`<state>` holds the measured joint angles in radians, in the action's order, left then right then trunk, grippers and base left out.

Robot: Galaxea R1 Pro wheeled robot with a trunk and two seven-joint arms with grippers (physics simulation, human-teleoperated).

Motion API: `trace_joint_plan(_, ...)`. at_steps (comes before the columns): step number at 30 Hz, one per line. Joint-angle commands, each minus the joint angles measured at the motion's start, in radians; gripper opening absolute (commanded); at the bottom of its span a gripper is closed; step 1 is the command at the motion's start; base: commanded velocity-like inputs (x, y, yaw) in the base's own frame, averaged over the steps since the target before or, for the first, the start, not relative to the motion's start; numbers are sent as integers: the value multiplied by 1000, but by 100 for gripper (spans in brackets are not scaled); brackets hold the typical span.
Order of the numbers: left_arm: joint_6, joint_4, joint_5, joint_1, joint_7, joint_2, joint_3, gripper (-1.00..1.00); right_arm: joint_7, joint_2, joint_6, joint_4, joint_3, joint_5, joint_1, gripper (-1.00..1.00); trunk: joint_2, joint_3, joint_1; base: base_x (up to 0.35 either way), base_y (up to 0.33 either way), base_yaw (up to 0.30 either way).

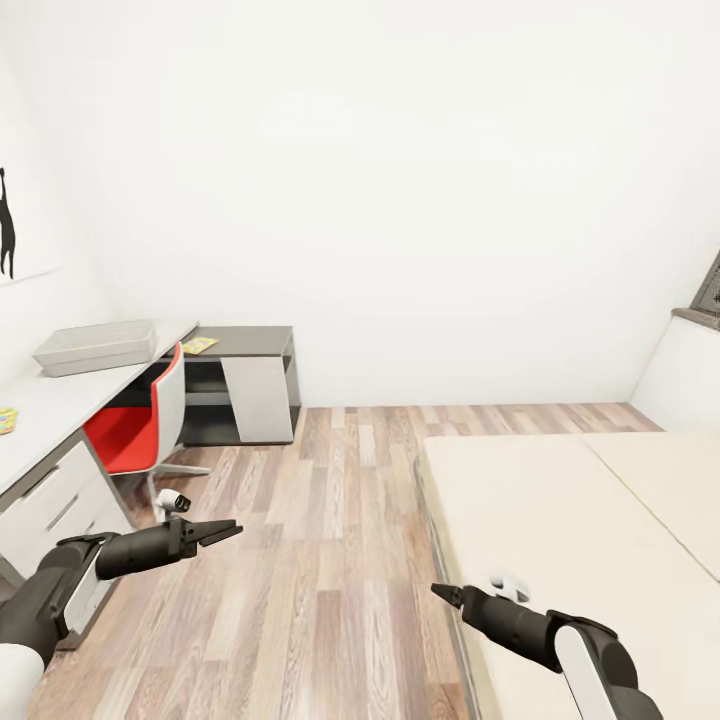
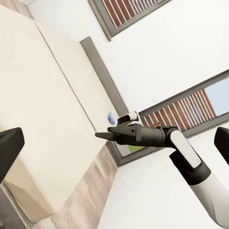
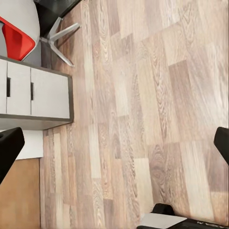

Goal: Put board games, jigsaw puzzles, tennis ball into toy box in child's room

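Note:
The toy box (image 1: 95, 345), a shallow light-grey bin, sits on the table (image 1: 45, 405) at the far left. A flat yellow item (image 1: 198, 345) lies on the table's lower dark section, and a colourful flat piece (image 1: 6, 420) shows at the picture's left edge; I cannot tell which toy either is. The bed (image 1: 560, 520) with its cream mattress fills the right, and no toy shows on this part of it. My left gripper (image 1: 222, 531) hovers open over the floor, its fingers (image 2: 9, 148) wide apart. My right gripper (image 1: 444, 593) hangs open at the bed's near edge, holding nothing.
A red chair (image 1: 140, 425) stands tucked at the table, its star base on the wood-plank floor (image 1: 330, 540) between table and bed. The table's pale drawers (image 3: 36, 93) are close by my left arm. A white wall closes the far side.

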<state>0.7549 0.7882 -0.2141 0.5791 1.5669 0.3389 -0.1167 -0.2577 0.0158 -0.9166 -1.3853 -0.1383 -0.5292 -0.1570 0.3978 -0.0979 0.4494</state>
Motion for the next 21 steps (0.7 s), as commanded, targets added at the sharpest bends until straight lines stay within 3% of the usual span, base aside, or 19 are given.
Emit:
trace_joint_plan(1, 11, 0, 1, 1, 4, 0, 0, 100, -9, 0, -3, 0, -1, 8, -1, 100, 2, -2, 1, 0, -299, 0)
trace_joint_plan(21, 11, 1, 1, 1, 4, 0, 0, 100, -9, 1, -2, 3, 0, 8, -1, 100, 2, -2, 1, 0, -299, 0)
